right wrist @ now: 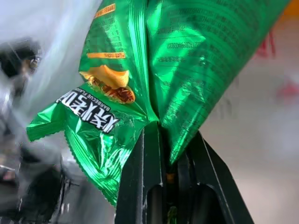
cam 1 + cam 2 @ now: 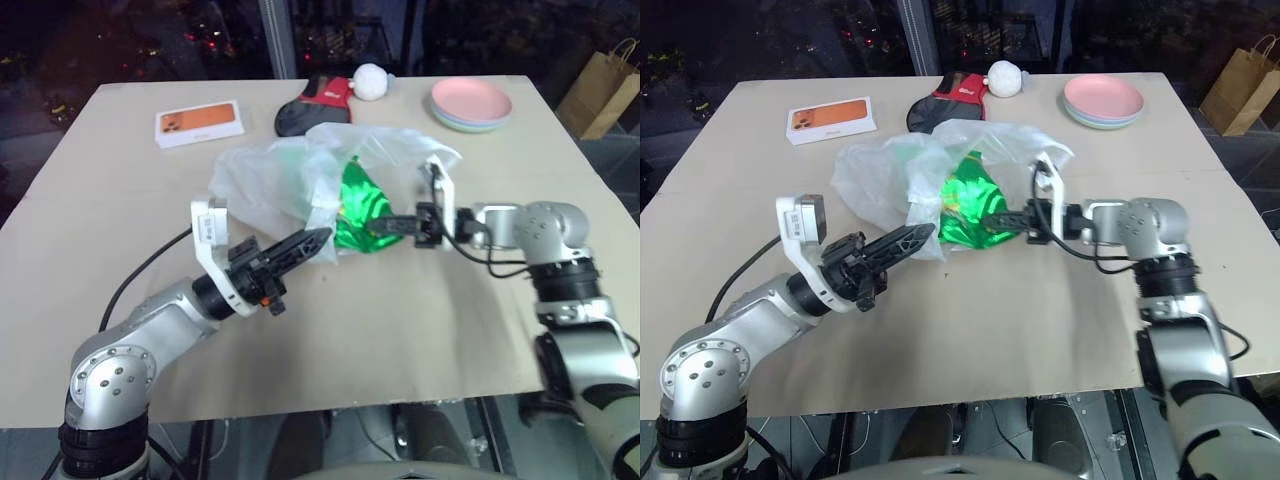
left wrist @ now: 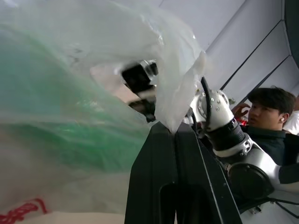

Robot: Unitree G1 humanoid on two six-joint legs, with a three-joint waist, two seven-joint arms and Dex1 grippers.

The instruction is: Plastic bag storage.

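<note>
Lower left of frame, the left gripper (image 2: 305, 243) has its fingers clamped together on the near rim of the plastic bag (image 2: 262, 178). Mid-frame, the right gripper (image 2: 392, 226) is pinched on the green snack packet (image 2: 358, 208) at the mouth. I'd keep that rim lifted and slide the packet straight in. The bag sits centre table, long axis left-right, its mouth seemingly opening toward the right.

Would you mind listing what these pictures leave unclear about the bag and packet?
- How far the green snack packet sits inside the plastic bag: head views, crinkled film covers it.
- Bag's red print: left wrist view, cut off by the edge.
- Packet's small text: right wrist view, too fine to read.
</note>
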